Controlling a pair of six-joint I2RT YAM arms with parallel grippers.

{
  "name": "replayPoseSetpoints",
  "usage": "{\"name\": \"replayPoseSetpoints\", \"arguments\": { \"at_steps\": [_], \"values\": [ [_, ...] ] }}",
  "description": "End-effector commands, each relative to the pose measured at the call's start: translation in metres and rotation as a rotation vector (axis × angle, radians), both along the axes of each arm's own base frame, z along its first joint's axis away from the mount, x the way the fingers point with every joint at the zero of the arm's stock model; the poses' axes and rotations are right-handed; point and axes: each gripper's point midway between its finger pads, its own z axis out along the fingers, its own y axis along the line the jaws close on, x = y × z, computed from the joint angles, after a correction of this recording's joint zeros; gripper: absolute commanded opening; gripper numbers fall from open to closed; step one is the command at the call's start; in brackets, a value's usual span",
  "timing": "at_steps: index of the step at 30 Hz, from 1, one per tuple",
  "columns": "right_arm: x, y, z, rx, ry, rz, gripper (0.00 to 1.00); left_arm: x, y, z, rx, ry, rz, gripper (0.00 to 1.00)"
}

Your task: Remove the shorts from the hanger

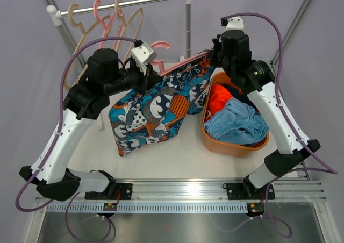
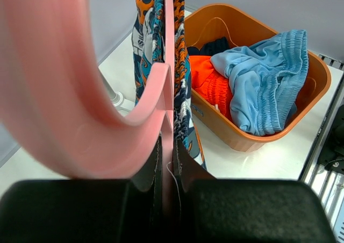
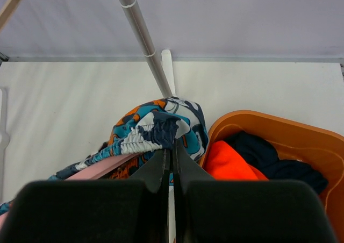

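Observation:
The multicolour print shorts [image 1: 156, 108] hang on a pink hanger [image 1: 161, 45] held above the table. My left gripper [image 1: 152, 77] is shut on the hanger near its hook; the left wrist view shows the pink plastic [image 2: 54, 92] clamped between the jaws [image 2: 168, 157], with the print shorts [image 2: 148, 49] beyond. My right gripper [image 1: 210, 55] is shut on the shorts' elastic waistband [image 3: 156, 127] at the hanger's far end [image 3: 102, 166], the jaws [image 3: 172, 157] pinching the cloth. The light blue [image 1: 236, 122], orange-red [image 1: 220, 98] and navy shorts [image 1: 234, 88] lie in the basket.
An orange basket [image 1: 236, 146] stands right of centre, just under the right gripper; it also shows in the left wrist view [image 2: 317, 76] and the right wrist view [image 3: 279, 127]. A white clothes rack [image 1: 123, 4] with several empty hangers [image 1: 102, 17] stands at the back left.

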Motion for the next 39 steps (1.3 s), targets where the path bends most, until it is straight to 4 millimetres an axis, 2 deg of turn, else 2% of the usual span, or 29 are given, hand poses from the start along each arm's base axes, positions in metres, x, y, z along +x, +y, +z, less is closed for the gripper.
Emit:
{"name": "replayPoseSetpoints", "arguments": {
  "at_steps": [1,9,15,19,20,22,23,26,27,29,30,31,32,33,34,35,38,39],
  "values": [
    [0.022,-0.041,0.006,0.007,-0.028,-0.139,0.0,-0.029,0.017,0.023,-0.039,-0.055,-0.007,0.0],
    [0.038,-0.064,-0.003,0.013,-0.006,-0.179,0.0,-0.038,0.023,0.029,-0.053,-0.082,-0.008,0.0],
    [0.036,-0.063,-0.015,0.034,0.013,-0.157,0.0,-0.037,0.027,0.038,-0.083,-0.107,0.021,0.0],
    [0.025,-0.04,-0.027,0.109,0.053,-0.043,0.0,-0.033,0.028,0.05,-0.142,-0.127,0.056,0.0],
    [0.018,-0.033,-0.026,0.137,0.056,-0.012,0.0,-0.031,0.028,0.06,-0.175,-0.153,0.062,0.0],
    [0.01,-0.021,-0.036,0.14,0.074,0.018,0.0,-0.029,0.029,0.066,-0.214,-0.156,0.088,0.0],
    [-0.002,-0.005,-0.038,0.135,0.074,0.056,0.0,-0.026,0.029,0.074,-0.24,-0.175,0.099,0.0],
    [-0.023,0.018,-0.034,0.132,0.062,0.111,0.0,-0.015,0.031,0.087,-0.296,-0.201,0.15,0.0],
    [-0.036,0.04,-0.036,0.132,0.06,0.165,0.0,-0.009,0.033,0.089,-0.333,-0.181,0.195,0.0],
    [-0.059,0.062,-0.026,0.154,0.036,0.238,0.0,0.001,0.037,0.096,-0.401,-0.199,0.247,0.0],
    [-0.074,0.083,-0.025,0.158,0.028,0.297,0.0,0.007,0.043,0.098,-0.448,-0.19,0.303,0.0],
    [-0.084,0.091,-0.023,0.162,0.022,0.323,0.0,0.009,0.044,0.101,-0.481,-0.197,0.318,0.0],
    [-0.093,0.097,-0.019,0.163,0.009,0.347,0.0,0.005,0.049,0.116,-0.545,-0.239,0.322,0.0],
    [-0.098,0.102,-0.019,0.158,0.005,0.355,0.0,0.009,0.049,0.107,-0.567,-0.216,0.339,0.0],
    [-0.109,0.112,-0.017,0.156,0.001,0.389,0.0,0.009,0.05,0.11,-0.591,-0.224,0.341,0.0],
    [-0.112,0.113,-0.015,0.147,-0.006,0.397,0.0,0.006,0.052,0.12,-0.632,-0.25,0.333,0.0],
    [-0.112,0.106,-0.012,0.118,-0.024,0.366,0.0,0.01,0.056,0.12,-0.658,-0.235,0.367,0.0],
    [-0.11,0.101,-0.006,0.107,-0.039,0.347,0.0,0.018,0.054,0.115,-0.637,-0.22,0.386,0.0]
  ]
}}
